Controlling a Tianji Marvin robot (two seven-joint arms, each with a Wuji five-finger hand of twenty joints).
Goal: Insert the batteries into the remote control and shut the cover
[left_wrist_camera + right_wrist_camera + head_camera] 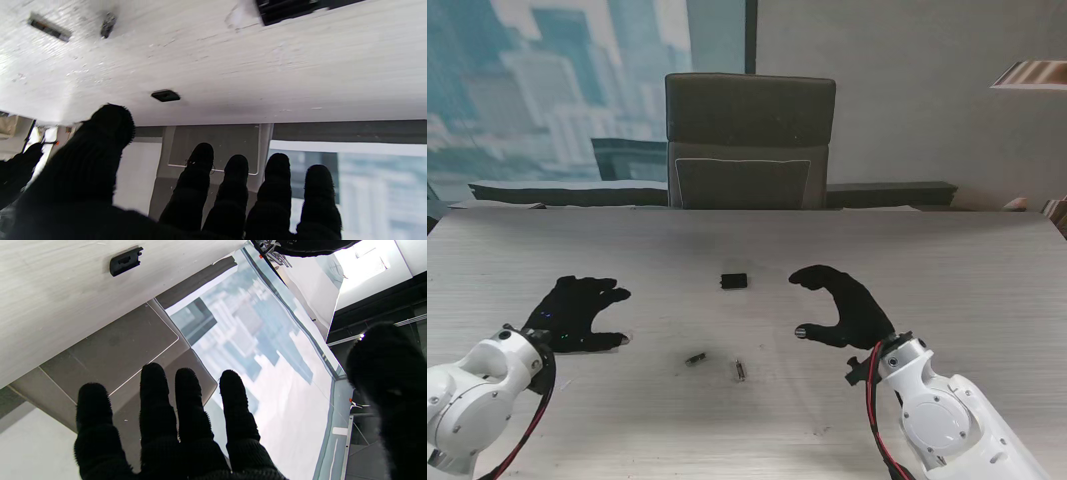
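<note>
A small black plastic piece (733,281), shaped like a clip-on battery cover, lies at the table's middle; it also appears in both wrist views as the black piece (165,95) (126,261). Two small batteries (695,358) (740,370) lie apart, nearer to me; the left wrist view shows both batteries (49,27) (108,24). My left hand (577,312) is spread flat and open to their left. My right hand (842,305) hovers open to the right of the black piece, fingers curved and holding nothing. No remote body can be made out in the stand view.
A dark ridged object (290,10) shows at the edge of the left wrist view; I cannot tell what it is. A grey office chair (749,140) stands behind the table's far edge (747,208). The wooden table top (947,270) spreads wide around both hands.
</note>
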